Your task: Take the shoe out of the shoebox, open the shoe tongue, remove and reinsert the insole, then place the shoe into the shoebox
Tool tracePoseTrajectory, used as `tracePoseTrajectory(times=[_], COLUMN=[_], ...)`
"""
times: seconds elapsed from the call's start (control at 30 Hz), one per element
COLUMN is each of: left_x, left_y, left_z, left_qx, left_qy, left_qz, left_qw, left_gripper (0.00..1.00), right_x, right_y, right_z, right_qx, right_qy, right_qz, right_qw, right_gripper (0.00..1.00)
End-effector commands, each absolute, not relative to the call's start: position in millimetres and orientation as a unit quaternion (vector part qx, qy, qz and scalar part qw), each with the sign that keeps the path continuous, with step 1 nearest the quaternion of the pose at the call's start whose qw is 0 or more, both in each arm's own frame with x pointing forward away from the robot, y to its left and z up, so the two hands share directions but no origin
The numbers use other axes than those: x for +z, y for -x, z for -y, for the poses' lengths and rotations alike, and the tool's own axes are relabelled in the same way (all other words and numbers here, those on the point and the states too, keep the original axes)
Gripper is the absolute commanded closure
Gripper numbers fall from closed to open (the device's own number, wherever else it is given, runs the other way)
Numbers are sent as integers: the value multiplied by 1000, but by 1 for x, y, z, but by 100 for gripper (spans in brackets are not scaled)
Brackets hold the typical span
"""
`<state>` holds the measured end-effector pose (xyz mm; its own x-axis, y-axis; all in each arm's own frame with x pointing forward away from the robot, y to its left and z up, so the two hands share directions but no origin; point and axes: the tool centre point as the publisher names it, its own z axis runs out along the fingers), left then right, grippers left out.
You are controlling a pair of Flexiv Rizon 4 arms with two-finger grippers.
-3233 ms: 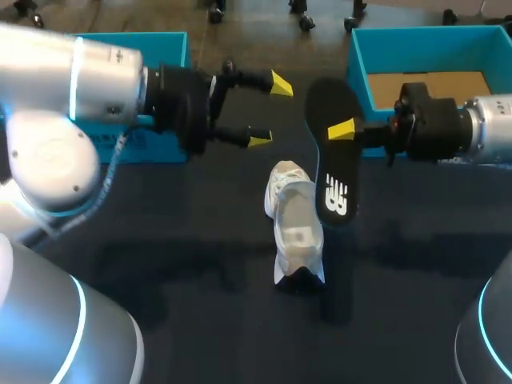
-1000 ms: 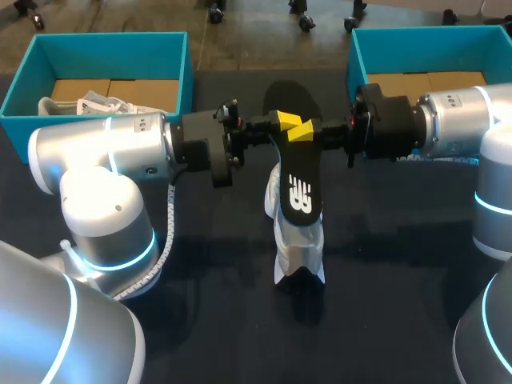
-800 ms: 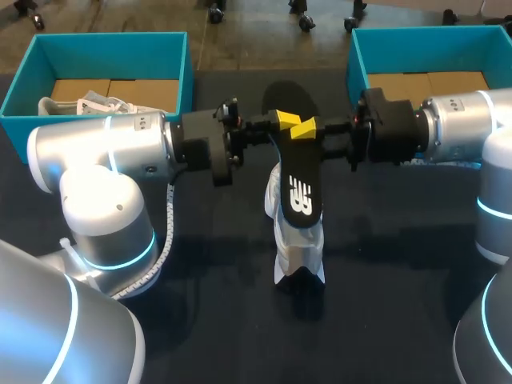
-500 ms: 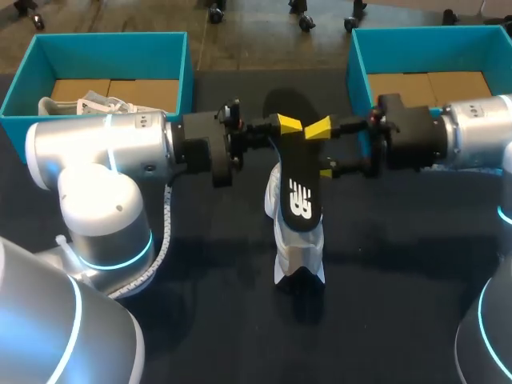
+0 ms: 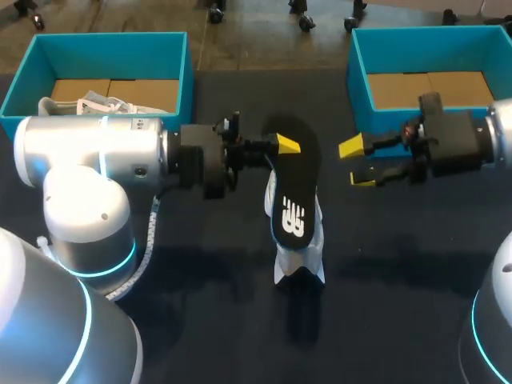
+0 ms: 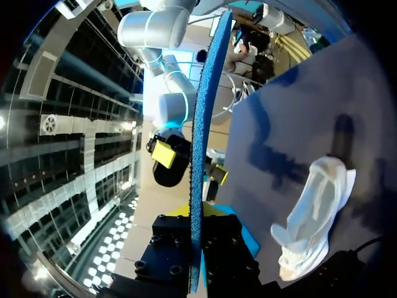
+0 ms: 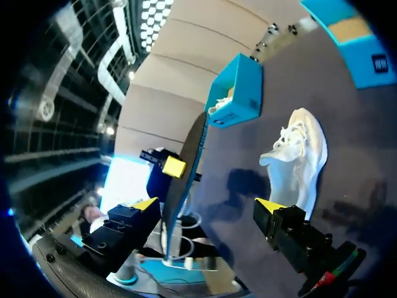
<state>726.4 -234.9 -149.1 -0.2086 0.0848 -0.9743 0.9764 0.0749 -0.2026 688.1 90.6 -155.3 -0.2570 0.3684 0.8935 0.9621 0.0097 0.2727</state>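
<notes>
The thin black foam insole hangs in the air over the white mesh shoe, narrow end down and wide end up; can't tell the gap betw. them. The left pincer holds it near the upper part, fingers clamped flat on both faces. The left wrist view shows the insole edge-on w/ a blue underside, rising straight out of that pincer, w/ the shoe on the worktop below. Prob. very light, thin & bendy, cloth-topped so not slippery, not fragile. A one-end grip likely lets the free end flop, so a pinch across the faces nearer mid-length should steer it better into the shoe. The shoe looks soft & light, so the upper will likely cave if pressed; best taken by the heel collar or sole sides. Writing: a white brand logo on the insole's lower end; a small white label on the right teal open shoebox, too small to read. The right pincer is spread wide & empty, well apart from the insole, in front of the right shoebox. The left teal open shoebox holds a white laced item, prob. another shoe. All sits on the dark worktop.
</notes>
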Motion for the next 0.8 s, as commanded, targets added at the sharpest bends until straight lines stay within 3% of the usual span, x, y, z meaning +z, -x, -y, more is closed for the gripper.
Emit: tracePoseTrajectory(times=[0.03, 0.13, 0.8], left_x=[-145, -147, -149], left_y=[-715, -708, -702], left_z=[223, 221, 220], left_qx=[-516, -525, -518], left_qy=[-447, -443, -435], left_qz=[-606, -612, -627], left_qw=[409, 392, 387], left_gripper=[100, 100, 100], right_x=[-145, -146, -148], right_y=[-682, -684, -685], right_z=[-75, -72, -71], right_qx=[-437, -416, -431], right_qy=[516, 531, 529], right_qz=[688, 703, 696], right_qw=[265, 225, 224], right_gripper=[0, 0, 0])
